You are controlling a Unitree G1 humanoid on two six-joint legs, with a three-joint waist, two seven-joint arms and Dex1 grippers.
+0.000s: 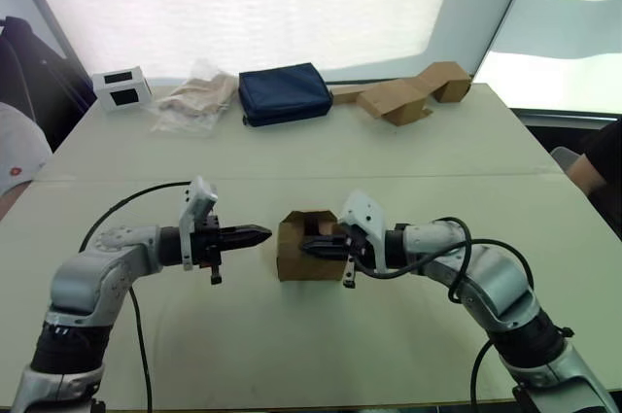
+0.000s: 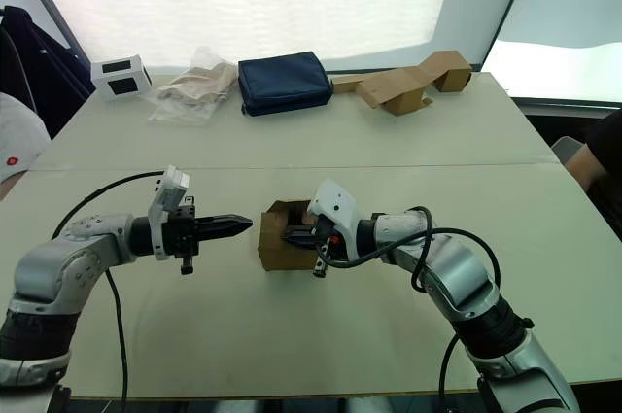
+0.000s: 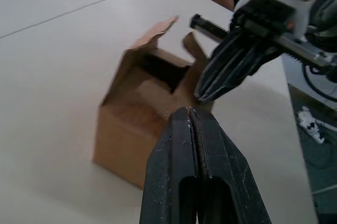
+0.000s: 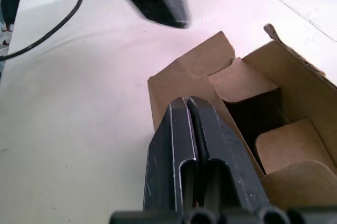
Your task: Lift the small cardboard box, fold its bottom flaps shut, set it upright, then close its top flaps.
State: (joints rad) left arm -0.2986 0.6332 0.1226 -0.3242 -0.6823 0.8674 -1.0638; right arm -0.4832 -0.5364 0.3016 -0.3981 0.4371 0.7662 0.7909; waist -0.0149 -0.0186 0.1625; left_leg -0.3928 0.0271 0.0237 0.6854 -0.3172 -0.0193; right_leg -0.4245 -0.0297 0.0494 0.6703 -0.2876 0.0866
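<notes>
Sitting at centre frame on the desk, the box has its top flaps splayed open (inner ones part folded). Right gripper, fingers clenched, tips at the outer side of a top flap. Left gripper, fingers clenched, just left of box, apart.

Premises: an indoor test or laboratory room, not a dwelling. Two plain pale-topped tables stand pushed together, their joint running across the work surface. Behind them hangs a large translucent white blind over a bright window. Loose items lie along the far edge: a white box with black panels, a crumpled clear plastic bag, a dark blue fabric pouch and bent brown cardboard pieces. Black cables trail across the tabletop.
</notes>
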